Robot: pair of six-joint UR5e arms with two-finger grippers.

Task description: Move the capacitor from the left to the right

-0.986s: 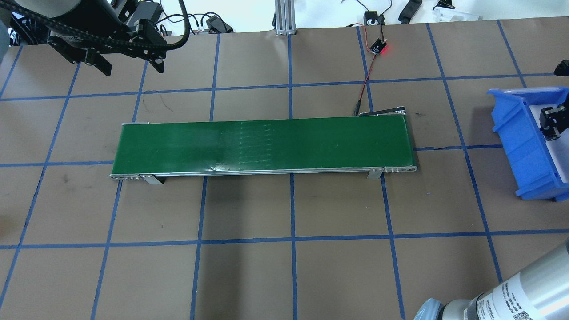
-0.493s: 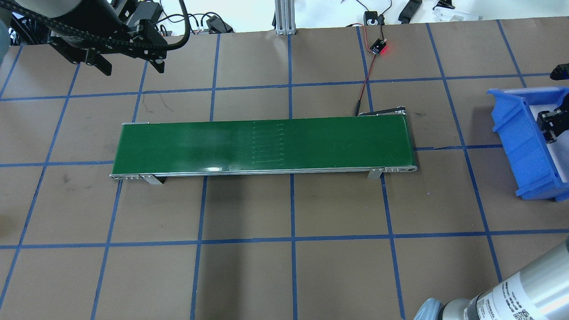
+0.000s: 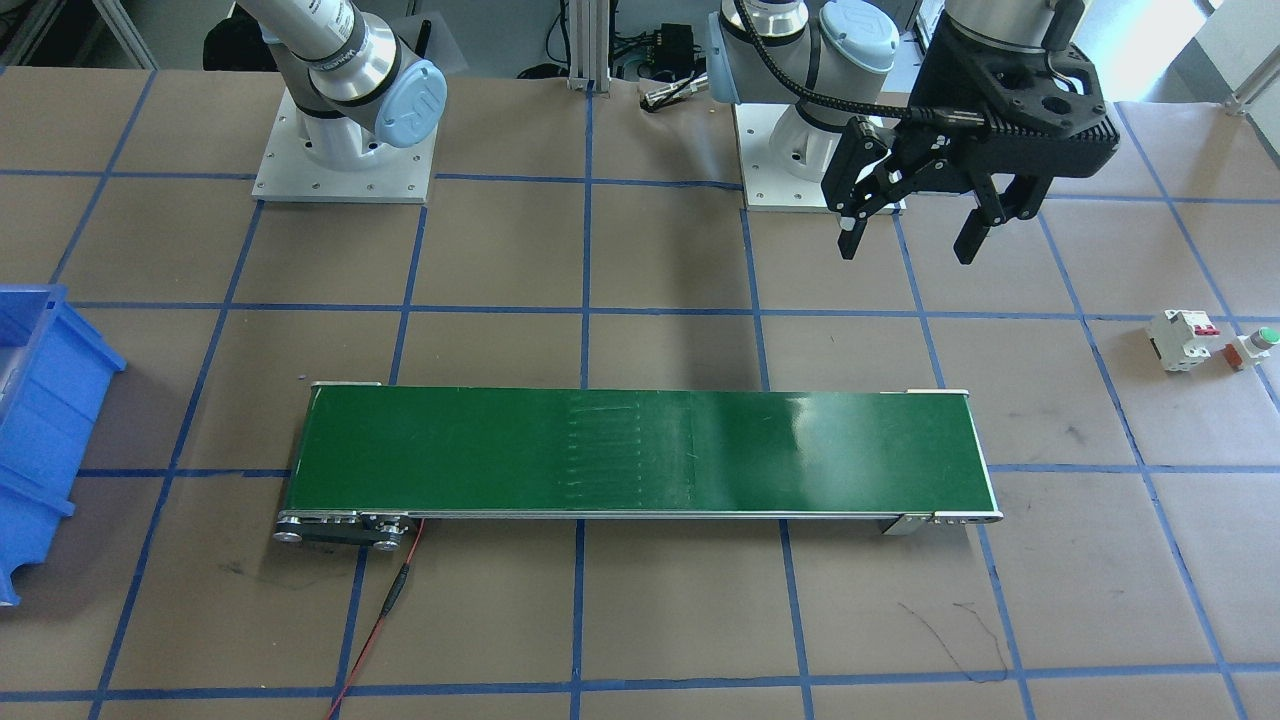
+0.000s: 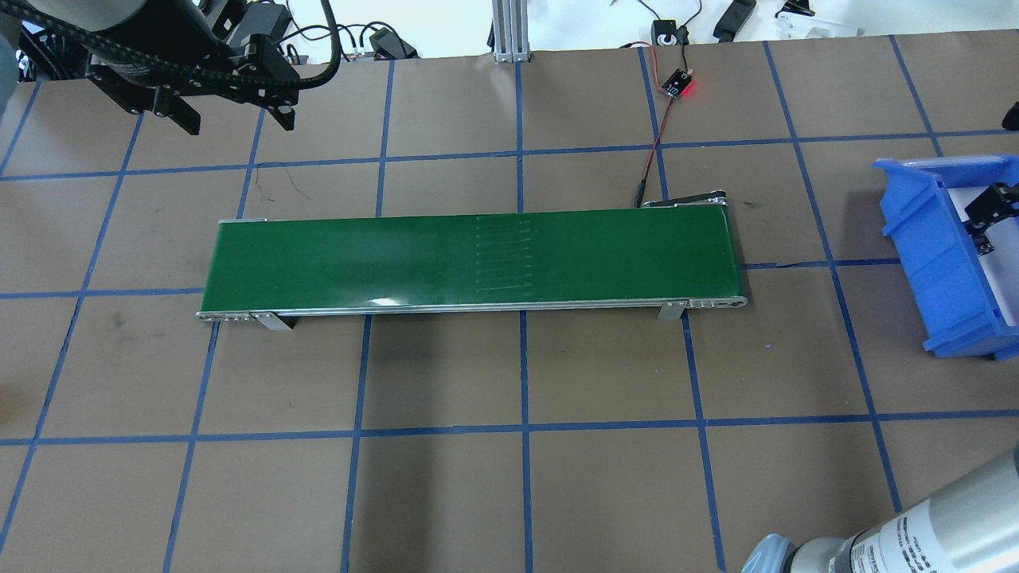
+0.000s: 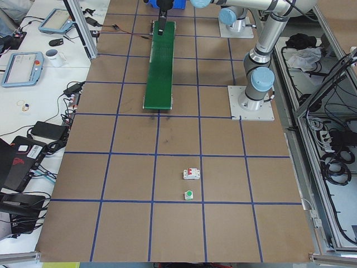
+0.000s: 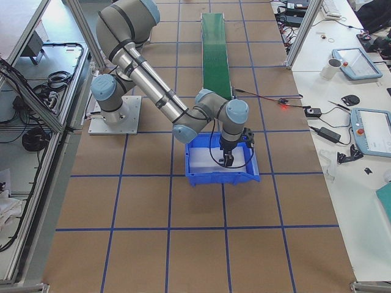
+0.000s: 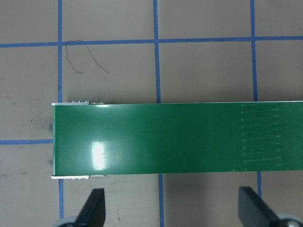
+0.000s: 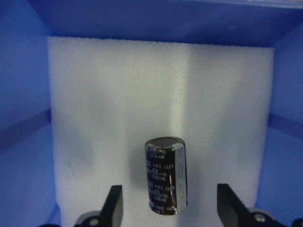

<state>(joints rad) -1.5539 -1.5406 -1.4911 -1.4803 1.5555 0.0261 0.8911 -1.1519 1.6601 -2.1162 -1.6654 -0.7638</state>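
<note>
The capacitor (image 8: 165, 182), a dark cylinder with pale print, rests on white foam inside the blue bin (image 8: 23, 94) at the table's right end (image 4: 931, 239). My right gripper (image 8: 168, 208) hangs over it, open, with a gap between each finger and the capacitor. It also shows in the exterior right view (image 6: 227, 160) and at the overhead view's right edge (image 4: 991, 227). My left gripper (image 4: 239, 126) is open and empty, held above the table alongside the left half of the green conveyor (image 4: 470, 259); it also shows in the front-facing view (image 3: 908, 248).
A white circuit breaker (image 3: 1183, 340) and a green-capped push-button (image 3: 1255, 345) lie on the table's left side. A red-lit board (image 4: 678, 83) with a cable sits behind the conveyor's right end. Blue tape lines grid the brown table.
The seam marks on the conveyor belt have moved to the right. My right gripper has shifted slightly towards the overhead view's right edge over the bin. The left gripper has not moved.
</note>
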